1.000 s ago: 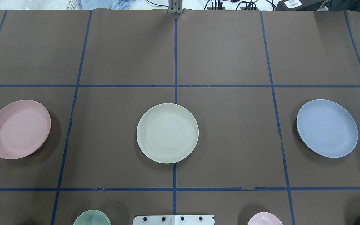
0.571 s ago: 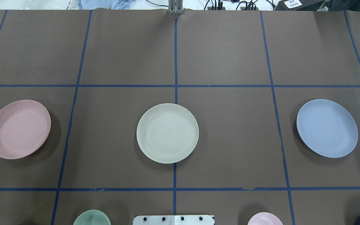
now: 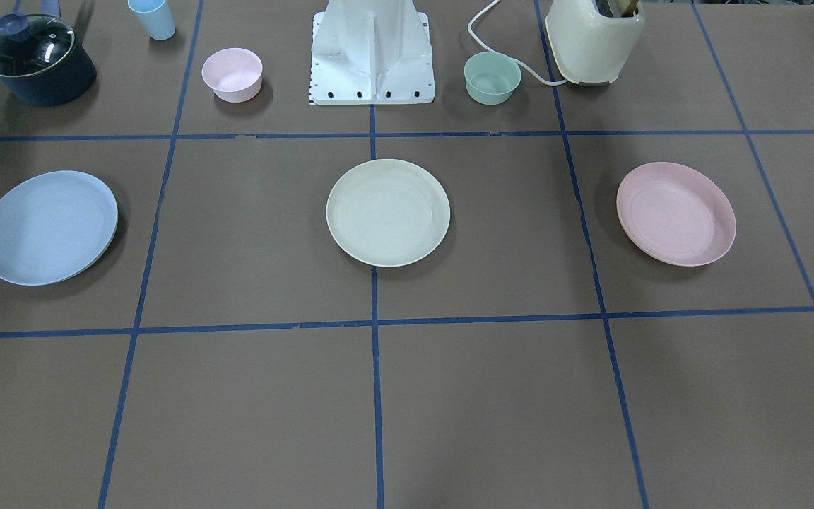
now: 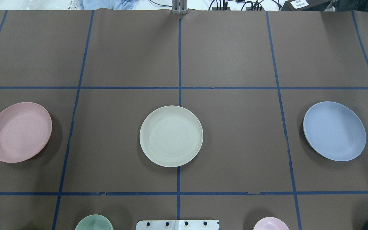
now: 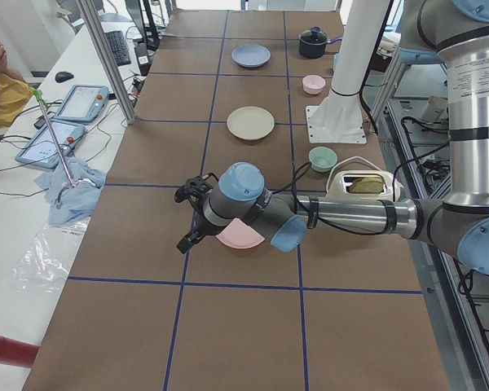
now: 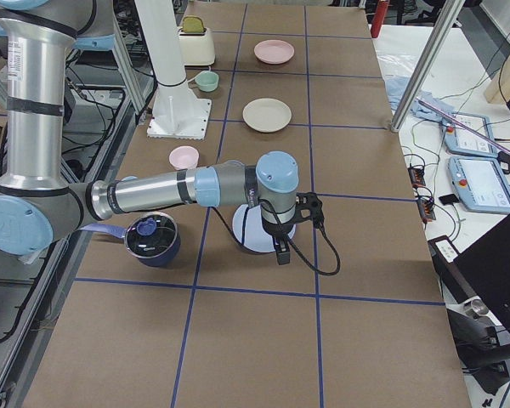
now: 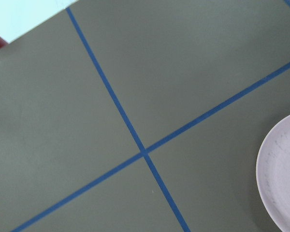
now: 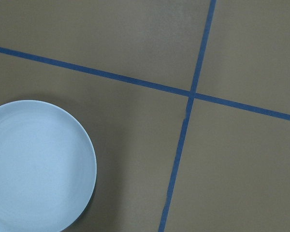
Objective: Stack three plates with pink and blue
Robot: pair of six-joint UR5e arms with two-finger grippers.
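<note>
Left hand [image 5: 187,218] hovers near pink plate [image 5: 238,238] (label [image 4: 297,3] illegible).

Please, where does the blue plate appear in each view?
Front-facing: blue plate at left.
Overhead: blue plate at right.
Exterior left: blue plate far, top centre.
Exterior right: blue plate near, partly hidden by the right arm.
Left wrist: not in it.
Right wrist: blue plate at lower left.
Landmark: cream plate at table centre, in the four fixed views.

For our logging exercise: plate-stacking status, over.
Left pincer, right pincer: hovering, open. Pink plate, cream plate, blue plate apart, unstacked. Nothing between them.
</note>
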